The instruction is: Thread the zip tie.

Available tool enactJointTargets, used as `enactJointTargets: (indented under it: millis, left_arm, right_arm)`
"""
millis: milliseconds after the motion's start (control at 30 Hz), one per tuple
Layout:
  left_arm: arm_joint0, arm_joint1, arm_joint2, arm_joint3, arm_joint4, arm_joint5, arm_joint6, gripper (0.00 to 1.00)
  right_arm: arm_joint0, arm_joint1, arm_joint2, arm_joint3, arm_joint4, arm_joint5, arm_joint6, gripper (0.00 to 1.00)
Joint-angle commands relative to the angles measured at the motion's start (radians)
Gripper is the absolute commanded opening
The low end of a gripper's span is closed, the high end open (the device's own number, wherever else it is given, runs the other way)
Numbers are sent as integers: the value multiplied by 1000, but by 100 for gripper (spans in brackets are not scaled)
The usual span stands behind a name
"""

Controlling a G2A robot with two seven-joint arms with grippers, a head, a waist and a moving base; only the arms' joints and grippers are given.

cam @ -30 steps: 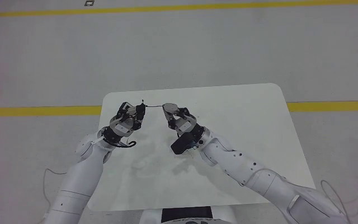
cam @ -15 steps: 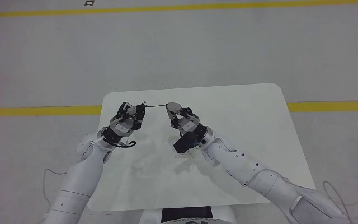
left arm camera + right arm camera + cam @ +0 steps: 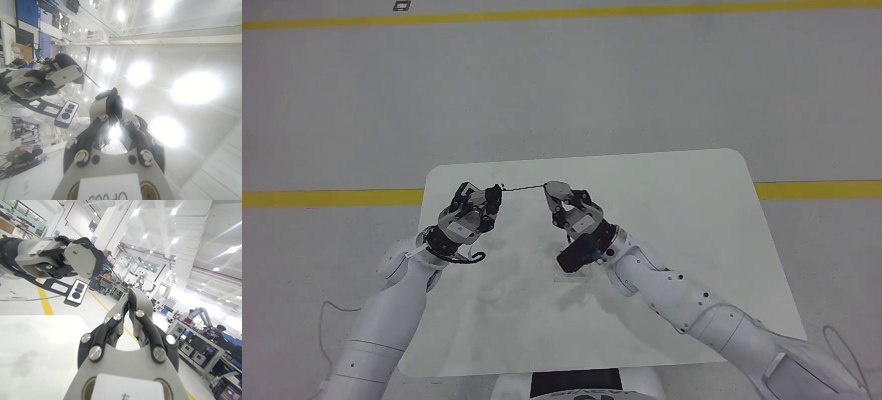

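Tight at the far left of the table, roomy on the right.

The left gripper [image 3: 493,193] and right gripper [image 3: 551,189] face each other above the far-left part of the white table [image 3: 692,200]. Each is clamped on one end of the black zip tie [image 3: 523,187], which bars the narrow gap between them at fingertip height. Both forearms slant in from the near edge and fence off a wedge of bare tabletop between them, reachable from above. Right of the right arm, bare tabletop runs to the right edge. Beyond the grippers, a narrow strip of table remains before the far edge.
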Motion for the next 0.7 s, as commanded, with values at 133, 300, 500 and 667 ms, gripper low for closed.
enactJointTargets:
  millis: [133,300,500,667]
  left_arm:
    - [0,0,0,0,0,0,0,0]
    - [0,0,0,0,0,0,0,0]
    - [0,0,0,0,0,0,0,0]
    - [0,0,0,0,0,0,0,0]
  right_arm:
    - [-15,2,20,-2,0,0,-8,0]
    - [-22,5,31,-3,0,0,-10,0]
    - [-28,8,40,-6,0,0,-11,0]
    - [-31,10,43,-6,0,0,-11,0]
